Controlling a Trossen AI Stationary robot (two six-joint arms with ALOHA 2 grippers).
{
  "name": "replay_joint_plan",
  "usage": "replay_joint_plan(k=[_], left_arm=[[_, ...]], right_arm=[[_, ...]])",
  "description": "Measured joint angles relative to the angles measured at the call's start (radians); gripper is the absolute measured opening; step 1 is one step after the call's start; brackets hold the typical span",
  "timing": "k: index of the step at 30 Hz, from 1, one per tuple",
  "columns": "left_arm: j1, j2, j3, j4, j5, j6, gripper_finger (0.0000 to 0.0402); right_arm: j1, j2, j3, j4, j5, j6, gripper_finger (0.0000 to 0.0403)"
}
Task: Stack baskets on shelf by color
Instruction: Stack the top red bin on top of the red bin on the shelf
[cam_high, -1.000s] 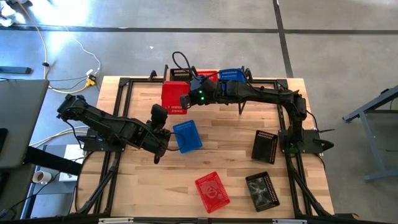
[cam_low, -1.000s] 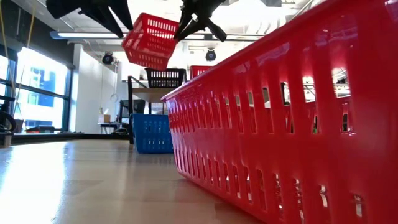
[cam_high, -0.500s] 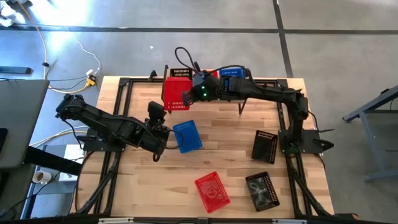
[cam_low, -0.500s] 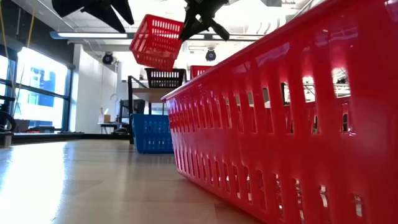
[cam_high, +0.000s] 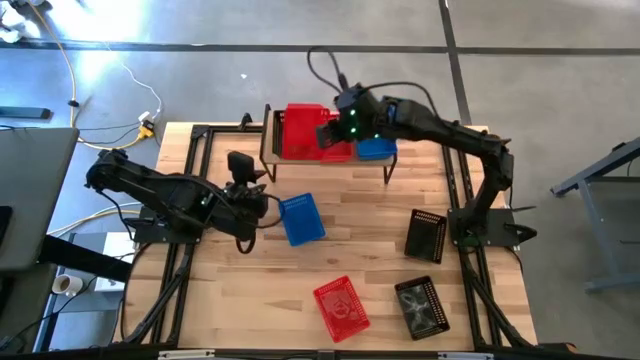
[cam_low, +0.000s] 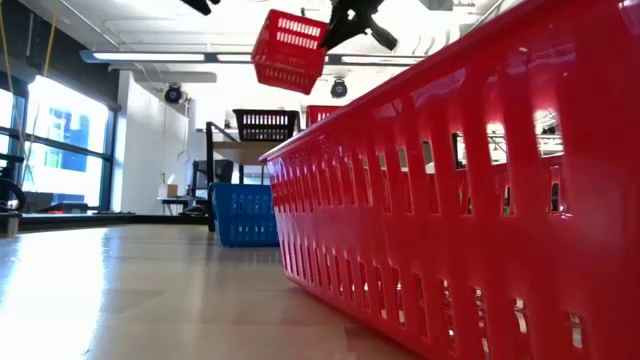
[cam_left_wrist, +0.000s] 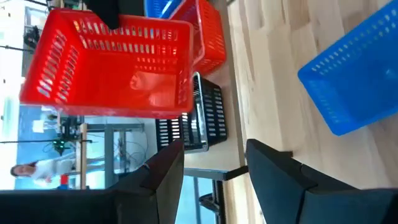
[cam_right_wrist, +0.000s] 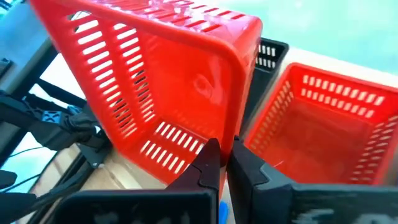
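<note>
Three baskets are sitting on the shelf (cam_high: 272, 150) at the desk's far edge; right hand (cam_high: 327, 135) is gripping a fourth, red basket (cam_high: 302, 130) above it. Left hand (cam_left_wrist: 211, 165) is waiting, open; four more remain on the desk (cam_high: 230, 290).

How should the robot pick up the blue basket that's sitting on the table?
Probably by the rim. The blue basket stands upright with its open top facing up, and its walls are thin. So the open left gripper could come down from above, with one finger inside and one outside the nearest wall. The right gripper holds the red basket by its rim that way.
</note>
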Motion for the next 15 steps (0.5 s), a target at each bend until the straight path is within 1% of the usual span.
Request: replay_joint_plan(k=[6, 7, 10, 15], left_arm=[[0.049, -0.013, 0.021, -0.003, 0.015, -0.005, 0.0165], [0.061, -0.018, 0.020, -0.004, 0.029, -0.007, 0.0165], [0.117, -0.034, 0.021, -0.005, 0.103, -0.034, 0.0165], [0.225, -0.069, 0.019, -0.002, 0.228, -0.054, 0.0165]], right_arm=[[-0.081, -0.034, 0.000, -0.040, -0.083, -0.029, 0.0000], [-0.095, -0.038, 0.000, -0.042, -0.102, -0.040, 0.0000], [-0.136, -0.042, 0.000, -0.045, -0.172, -0.051, 0.0000], [-0.227, -0.047, 0.000, -0.046, -0.330, -0.076, 0.0000]])
